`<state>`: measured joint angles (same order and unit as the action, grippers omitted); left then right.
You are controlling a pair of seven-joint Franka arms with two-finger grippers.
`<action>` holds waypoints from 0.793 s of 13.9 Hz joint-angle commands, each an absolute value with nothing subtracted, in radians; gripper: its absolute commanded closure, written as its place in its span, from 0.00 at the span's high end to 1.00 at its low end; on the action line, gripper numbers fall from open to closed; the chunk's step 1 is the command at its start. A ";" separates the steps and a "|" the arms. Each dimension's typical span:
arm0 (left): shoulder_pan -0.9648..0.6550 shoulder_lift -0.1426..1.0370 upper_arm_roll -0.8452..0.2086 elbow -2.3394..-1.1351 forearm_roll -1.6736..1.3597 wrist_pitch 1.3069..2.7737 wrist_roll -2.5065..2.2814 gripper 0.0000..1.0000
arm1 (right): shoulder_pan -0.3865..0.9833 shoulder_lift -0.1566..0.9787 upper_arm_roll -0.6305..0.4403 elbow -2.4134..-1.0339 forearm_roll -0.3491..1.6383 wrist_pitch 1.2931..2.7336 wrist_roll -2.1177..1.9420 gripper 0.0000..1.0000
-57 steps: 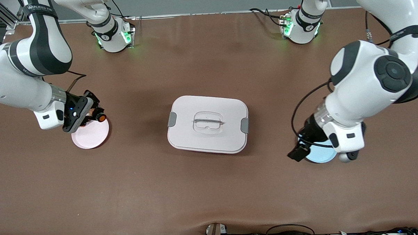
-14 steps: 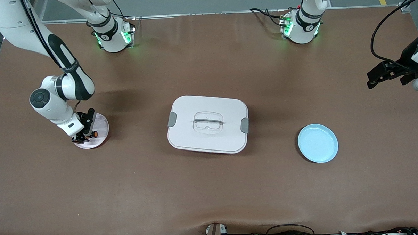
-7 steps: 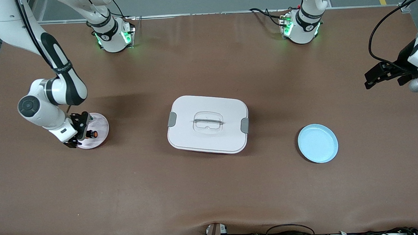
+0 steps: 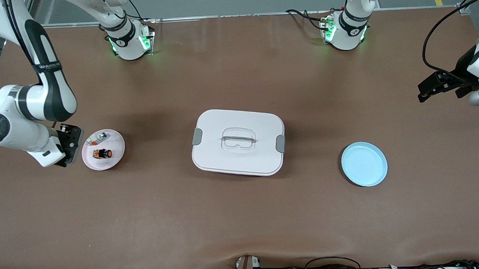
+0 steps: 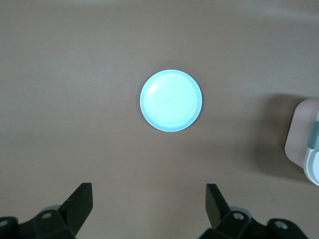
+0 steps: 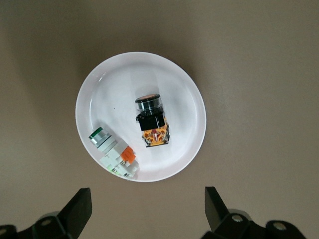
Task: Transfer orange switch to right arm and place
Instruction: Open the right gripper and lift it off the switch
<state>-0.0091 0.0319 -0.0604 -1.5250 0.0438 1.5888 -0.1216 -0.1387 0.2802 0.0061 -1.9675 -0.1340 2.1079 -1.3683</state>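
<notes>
Right gripper [image 4: 66, 146] has pulled back off the small pale pink round plate [image 4: 114, 154] since half a second ago and now hangs just beside it, fingers spread wide and empty. On that plate lies the little black-bodied orange switch [image 4: 102, 154], next to a silver-and-green part [image 4: 97, 137]. Left gripper [image 4: 437, 87] waits at its own end of the table, fingers wide open too, with the light blue round dish [image 4: 364, 164] in its view.

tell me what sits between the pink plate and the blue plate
In the front view, the white lidded box lies between the pink plate and the blue plate, with bare table on either side.
</notes>
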 commanded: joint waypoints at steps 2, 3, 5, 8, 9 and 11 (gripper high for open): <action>0.002 0.023 -0.069 -1.539 0.038 1.603 -0.107 1.00 | -0.156 0.190 0.025 -1.968 -0.072 1.988 -1.183 1.00; 0.002 0.023 -0.069 -1.539 0.038 1.603 -0.107 1.00 | -0.155 0.172 0.025 -1.962 -0.071 1.961 -1.128 1.00; 0.002 0.021 -0.069 -1.539 0.038 1.601 -0.106 1.00 | -0.152 0.155 0.026 -1.919 -0.066 1.872 -1.022 1.00; -0.002 0.023 -0.069 -1.539 0.040 1.603 -0.106 1.00 | -0.127 0.152 0.028 -1.807 -0.067 1.706 -0.881 1.00; -0.005 0.025 -0.069 -1.539 0.040 1.603 -0.106 1.00 | -0.127 0.152 0.028 -1.777 -0.067 1.668 -0.843 1.00; -0.006 0.029 -0.069 -1.537 0.041 1.609 -0.107 1.00 | -0.126 0.152 0.028 -1.727 -0.067 1.603 -0.789 1.00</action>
